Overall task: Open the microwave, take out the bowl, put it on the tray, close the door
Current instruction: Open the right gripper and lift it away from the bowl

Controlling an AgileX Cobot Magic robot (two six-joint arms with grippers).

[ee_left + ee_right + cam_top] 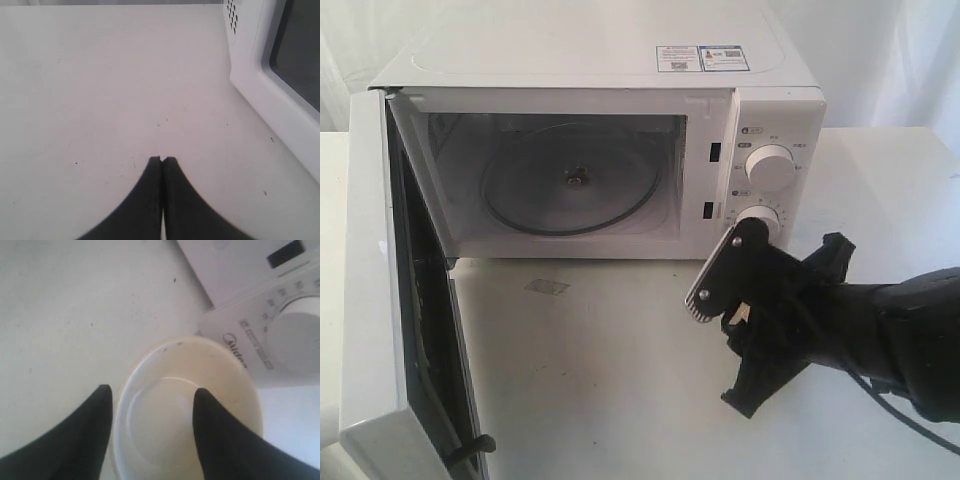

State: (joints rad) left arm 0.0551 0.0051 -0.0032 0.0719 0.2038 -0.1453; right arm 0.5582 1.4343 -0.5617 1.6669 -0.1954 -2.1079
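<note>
The white microwave point(620, 60) stands at the back with its door point(370, 280) swung wide open to the left. Its cavity holds only the glass turntable point(570, 180). The cream bowl point(722, 272) sits on the table in front of the lower dial, my right gripper point(740, 310) still part open at its rim. In the right wrist view one finger is inside the bowl point(200, 370) and the other outside its rim, right gripper point(152, 390). My left gripper point(163, 159) is shut on nothing, well above the table beside the door's outer face point(260, 85). It does not show in the exterior view.
The white table point(620, 380) stretches in front of the microwave, with a small grey patch point(546, 288) on it. The open door juts toward the front left. Two round dials point(770, 167) sit just behind the bowl. No tray is in view.
</note>
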